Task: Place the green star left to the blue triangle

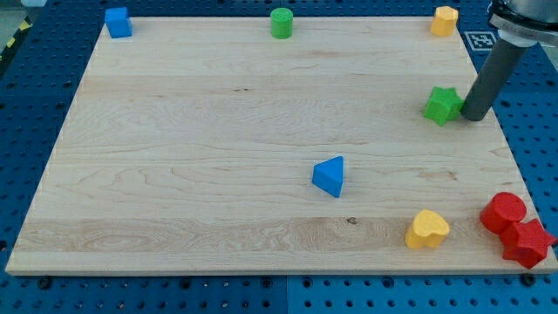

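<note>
The green star point(442, 105) lies near the board's right edge, in the view's upper right. The blue triangle point(330, 176) lies right of the board's middle, below and to the left of the star. My tip point(475, 117) stands right beside the star on its right side, touching it or very nearly so. The dark rod rises from there toward the view's top right corner.
A blue cube point(118, 22) sits at the top left corner, a green cylinder point(281, 23) at the top middle, a yellow block point(444, 20) at the top right. A yellow heart point(426, 228) and two red blocks point(514, 228) lie at the bottom right. The wooden board point(192, 157) rests on a blue pegboard.
</note>
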`<move>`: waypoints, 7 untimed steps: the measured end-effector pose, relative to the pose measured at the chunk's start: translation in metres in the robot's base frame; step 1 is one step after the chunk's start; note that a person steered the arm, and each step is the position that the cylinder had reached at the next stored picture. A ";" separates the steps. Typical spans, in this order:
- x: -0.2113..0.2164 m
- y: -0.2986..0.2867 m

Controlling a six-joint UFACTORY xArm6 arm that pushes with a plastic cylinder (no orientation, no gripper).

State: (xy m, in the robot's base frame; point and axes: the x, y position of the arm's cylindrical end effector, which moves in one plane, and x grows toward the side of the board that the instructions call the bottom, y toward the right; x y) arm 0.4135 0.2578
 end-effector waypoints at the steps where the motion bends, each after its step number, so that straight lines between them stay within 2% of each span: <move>1: 0.000 -0.011; 5: 0.000 -0.048; 7: 0.000 -0.090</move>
State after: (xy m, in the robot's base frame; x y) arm 0.4135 0.1679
